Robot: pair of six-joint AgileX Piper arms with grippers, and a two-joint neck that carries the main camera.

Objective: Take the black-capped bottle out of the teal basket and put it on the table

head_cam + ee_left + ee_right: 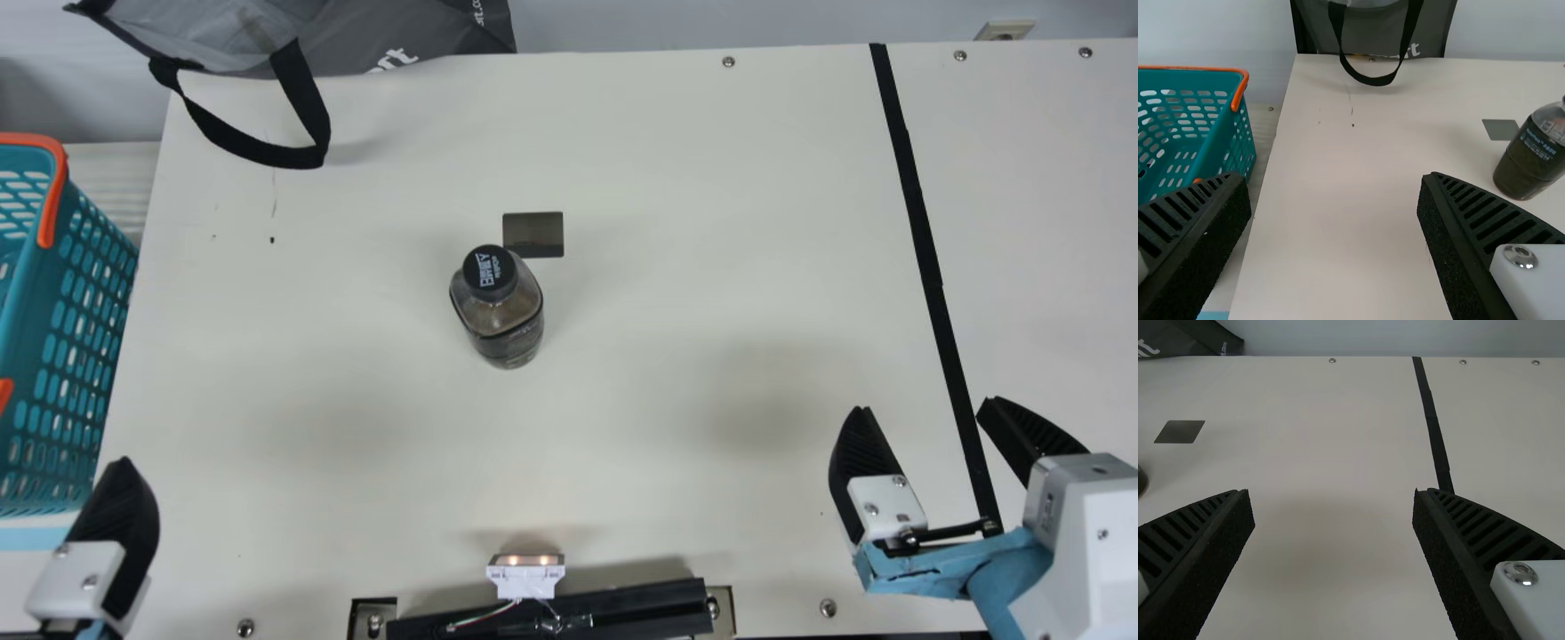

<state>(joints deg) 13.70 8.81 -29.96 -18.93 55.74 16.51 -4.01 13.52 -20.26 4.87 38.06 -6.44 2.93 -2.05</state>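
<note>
Right end effector [926,404] and left end effector [116,520] point forward, spread wide, empty.

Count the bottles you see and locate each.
1: the black-capped bottle stands upright on the table, near the dark rectangle. Others may be hidden in the partly visible teal basket.

The left gripper [116,516], with black ribbed fingers [1191,227] on white screw-fastened mounts [84,573], is open: in its wrist view the two fingertips stand wide apart, the gap between them unoccupied. The right gripper [926,404], of matching build, is likewise spread, its black fingers diverging from a light-blue wrapped base [920,564]. Behind its fingers lie a thin black linkage rod [953,532] and a blocky white housing [1080,542].
</note>
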